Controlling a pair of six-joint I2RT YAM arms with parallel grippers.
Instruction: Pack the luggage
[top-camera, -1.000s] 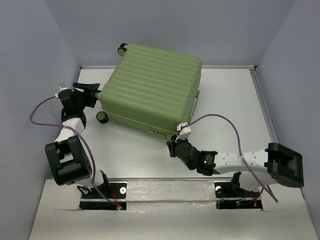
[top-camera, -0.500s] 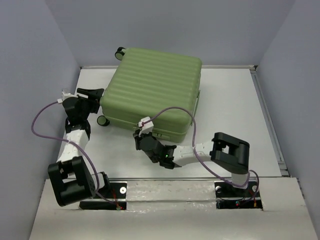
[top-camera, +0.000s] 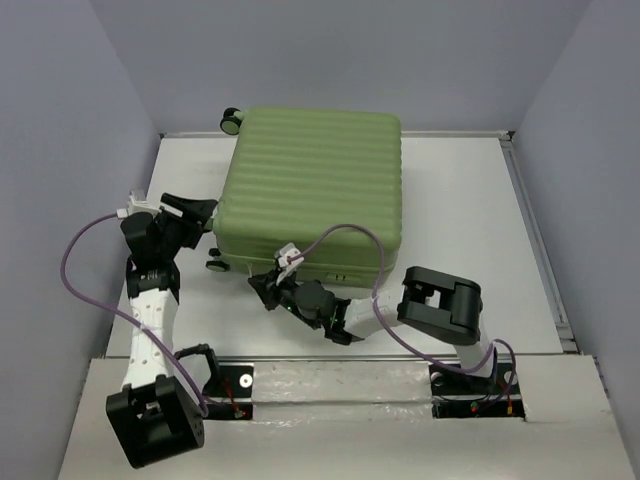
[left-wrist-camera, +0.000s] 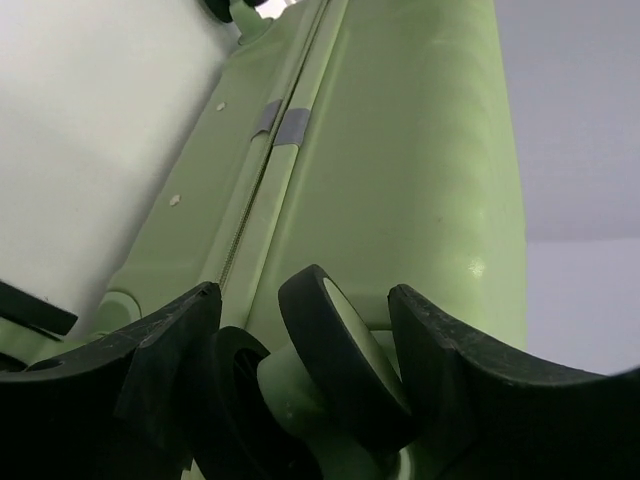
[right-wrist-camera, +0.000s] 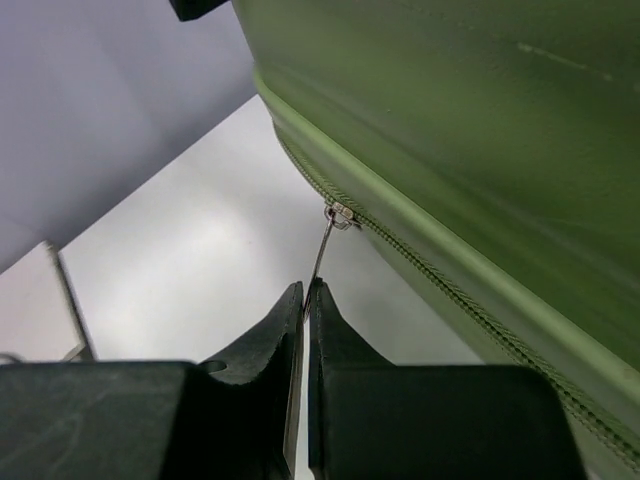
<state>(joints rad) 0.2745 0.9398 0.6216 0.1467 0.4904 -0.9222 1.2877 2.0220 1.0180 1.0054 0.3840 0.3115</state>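
Observation:
The luggage (top-camera: 312, 185) is a light green ribbed suitcase lying flat and shut on the table. My left gripper (top-camera: 203, 213) is at its left side. In the left wrist view its fingers (left-wrist-camera: 170, 345) sit on either side of a black double wheel (left-wrist-camera: 340, 355) and hold it. My right gripper (top-camera: 263, 288) is at the near left corner of the case. In the right wrist view it (right-wrist-camera: 305, 290) is shut on the thin metal zipper pull (right-wrist-camera: 320, 255), which hangs from the slider (right-wrist-camera: 340, 213) on the zip seam. The lining is hidden.
Grey walls close in the white table (top-camera: 470, 210) on the left, back and right. Another wheel (top-camera: 231, 118) sticks out at the case's far left corner, and one (top-camera: 214, 265) sits at the near left corner. The right arm's elbow (top-camera: 440, 305) lies in front of the case.
The right gripper has moved left along the case's near edge with the zipper pull. The case has swung squarer to the table. The left gripper has moved nearer with the wheel.

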